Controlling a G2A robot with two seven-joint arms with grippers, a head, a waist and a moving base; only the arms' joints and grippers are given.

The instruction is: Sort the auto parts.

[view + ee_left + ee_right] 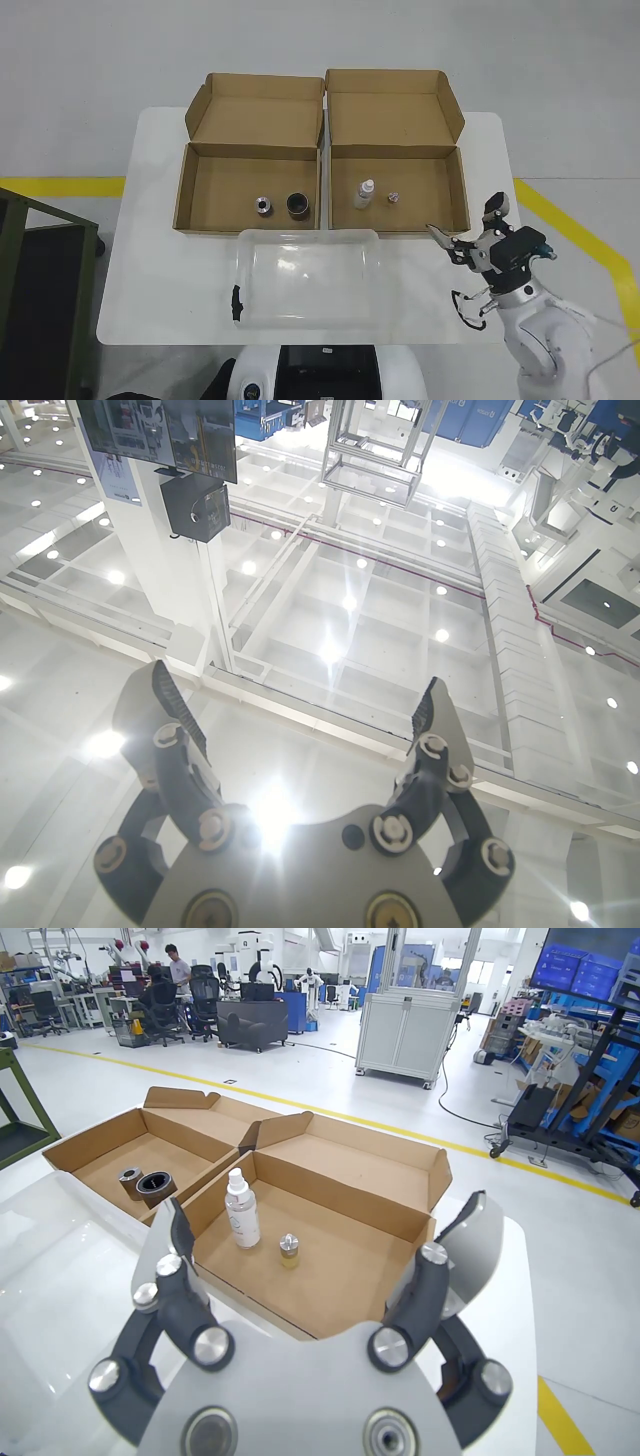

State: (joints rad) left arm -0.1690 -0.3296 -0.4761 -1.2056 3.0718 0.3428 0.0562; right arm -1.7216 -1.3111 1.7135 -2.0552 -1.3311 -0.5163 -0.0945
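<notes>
- The right jaws stand wide open and hold nothing. They hang by the near right corner of the right box (430, 190).
- The left jaws are also spread wide and empty. They point up at a ceiling (350, 610) of white beams and lights.
- In the right box, a clear spray bottle (241, 1213) stands upright towards its left side. A small brass fitting (289, 1252) with a silver top stands just right of the bottle, apart from it.
- In the left box (220, 195), a short metal cylinder (262, 206) and a dark ring-shaped sleeve (299, 205) sit side by side near the near wall. The sleeve is on the right.
- The two cardboard boxes sit side by side, touching, on the far half of the counter. Their lids are folded back towards the far edge.
- A clear plastic tray (308, 233) lies just near of the boxes, in the middle of the counter.
- A small black piece (237, 302) sits at the tray's left wall, by the near corner. Whether it lies inside or outside the wall cannot be told.
- The right arm (535, 330) comes up from beyond the counter's near right corner.
- A yellow line (60, 186) runs along the floor on the left, and a dark green frame (45, 215) stands beside the counter there.
</notes>
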